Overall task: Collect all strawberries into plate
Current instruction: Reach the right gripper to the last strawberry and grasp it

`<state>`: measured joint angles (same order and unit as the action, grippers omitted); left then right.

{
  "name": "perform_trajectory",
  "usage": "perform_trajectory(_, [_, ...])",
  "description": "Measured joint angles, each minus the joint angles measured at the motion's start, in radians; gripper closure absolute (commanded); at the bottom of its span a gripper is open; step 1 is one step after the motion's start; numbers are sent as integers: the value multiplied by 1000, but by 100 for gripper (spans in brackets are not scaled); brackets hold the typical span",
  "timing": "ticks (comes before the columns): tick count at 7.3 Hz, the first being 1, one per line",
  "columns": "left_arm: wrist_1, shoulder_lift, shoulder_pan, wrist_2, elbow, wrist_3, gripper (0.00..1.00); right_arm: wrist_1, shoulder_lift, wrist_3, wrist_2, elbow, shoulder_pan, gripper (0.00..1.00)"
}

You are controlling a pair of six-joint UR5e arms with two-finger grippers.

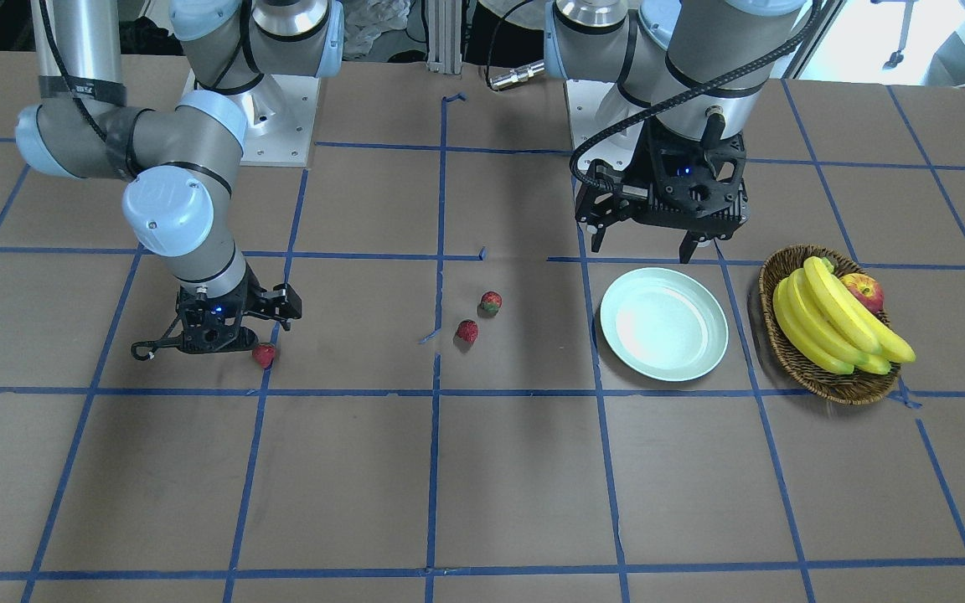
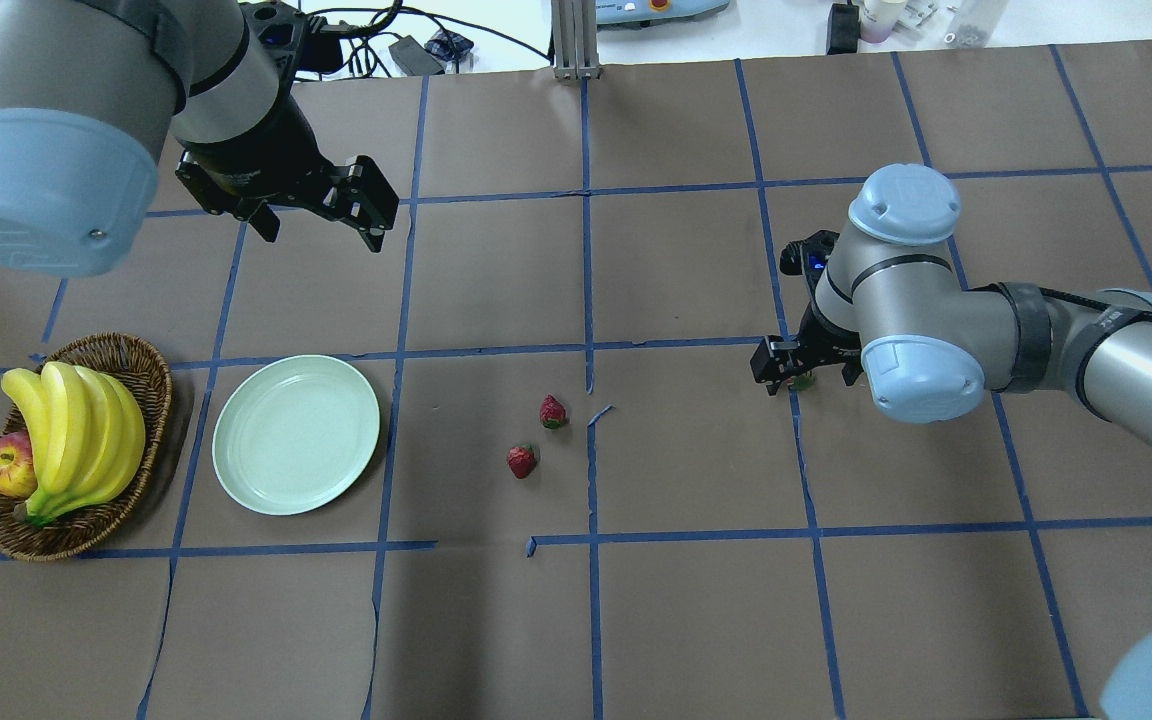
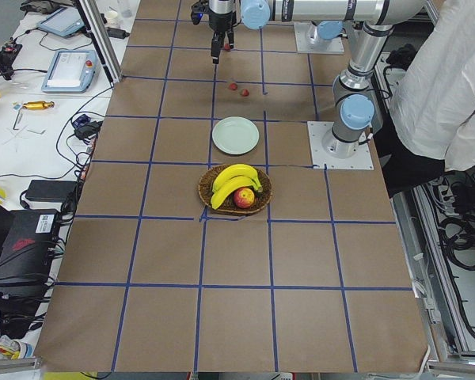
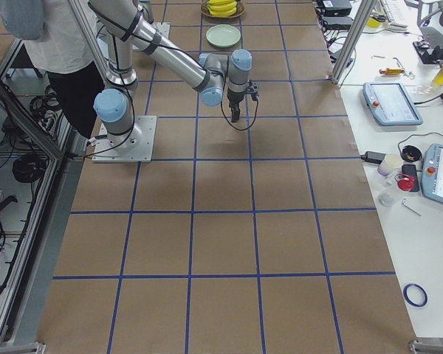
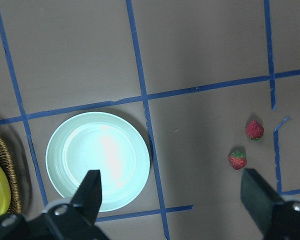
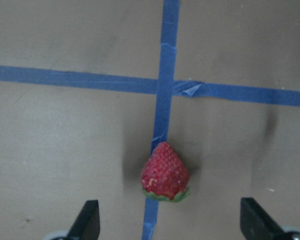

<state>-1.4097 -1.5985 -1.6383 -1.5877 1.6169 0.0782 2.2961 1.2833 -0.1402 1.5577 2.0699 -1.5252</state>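
Three small red strawberries lie on the brown table. Two sit near the middle (image 1: 491, 302) (image 1: 467, 331), also in the left wrist view (image 5: 254, 129) (image 5: 237, 159). The third strawberry (image 6: 165, 171) lies on a blue tape line (image 1: 264, 355). My right gripper (image 6: 170, 216) is open and low above it, one finger on each side, not touching. The mint-green plate (image 1: 663, 324) is empty. My left gripper (image 2: 321, 228) is open and empty, high above the table just behind the plate (image 5: 97, 160).
A wicker basket (image 1: 826, 387) with bananas (image 1: 834, 322) and an apple (image 1: 865, 291) stands beside the plate, on the side away from the strawberries. Blue tape lines grid the table. A person stands by the robot base in the side views.
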Motion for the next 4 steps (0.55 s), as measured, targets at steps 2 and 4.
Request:
perform_trajectory(2, [0,1,0,0,0,-1,0,21,-27,1,0,-2,0,72])
perform_trajectory(4, [0,1,0,1,1,-1,0,24,-35,2,5,-2,0,100])
